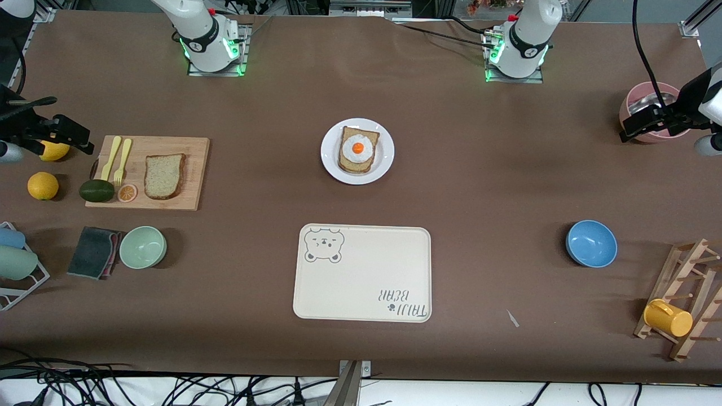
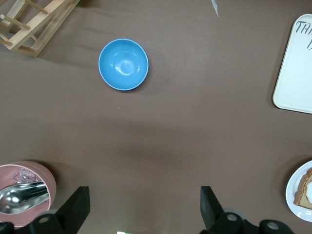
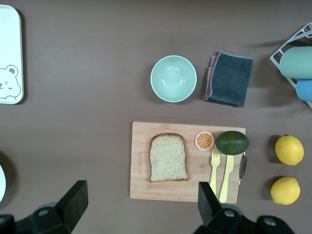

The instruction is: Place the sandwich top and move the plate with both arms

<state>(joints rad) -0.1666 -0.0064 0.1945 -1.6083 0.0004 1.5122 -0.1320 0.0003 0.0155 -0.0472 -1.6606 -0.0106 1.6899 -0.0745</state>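
The sandwich top is a plain tan slice lying flat on a wooden cutting board toward the right arm's end of the table. It also shows in the right wrist view. The white plate sits mid-table and carries a bread slice with a fried egg; its edge shows in the left wrist view. My right gripper is open and empty, up over the table's edge by the lemons. My left gripper is open and empty, up beside a pink cup.
The board also holds a yellow fork and knife, an avocado and an orange slice. Nearby are lemons, a green bowl and a dark cloth. The bear tray, a blue bowl, a wooden rack and the pink cup are also here.
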